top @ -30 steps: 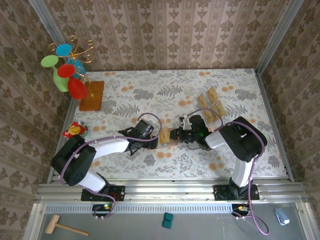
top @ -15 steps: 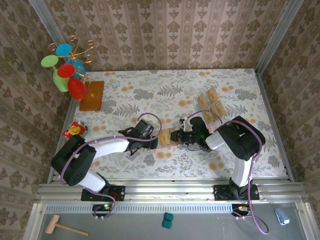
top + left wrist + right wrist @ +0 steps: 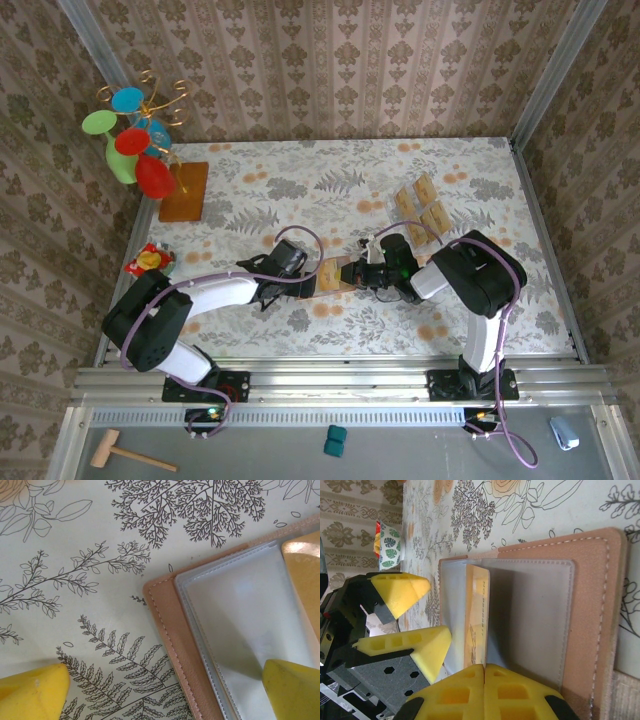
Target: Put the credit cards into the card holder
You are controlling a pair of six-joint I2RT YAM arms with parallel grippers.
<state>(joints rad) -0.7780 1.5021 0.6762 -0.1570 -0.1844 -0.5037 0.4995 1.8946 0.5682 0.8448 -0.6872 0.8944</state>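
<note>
Pinched shut in the right gripper (image 3: 484, 674), from 3 o'clock, and fed edge-first into the clear sleeve (image 3: 530, 610) of the card holder (image 3: 335, 277), open flat near the table's (image 3: 300, 170) middle: one credit card (image 3: 476, 615). At 9 o'clock, the left gripper (image 3: 160, 695) spread wide and empty, one fingertip (image 3: 292, 690) over the sleeve, one past the stitched edge, probably to steady the holder against the push. Waiting in the clear tray (image 3: 393, 203) at 1 o'clock of the holder, the other credit cards (image 3: 436, 213).
</note>
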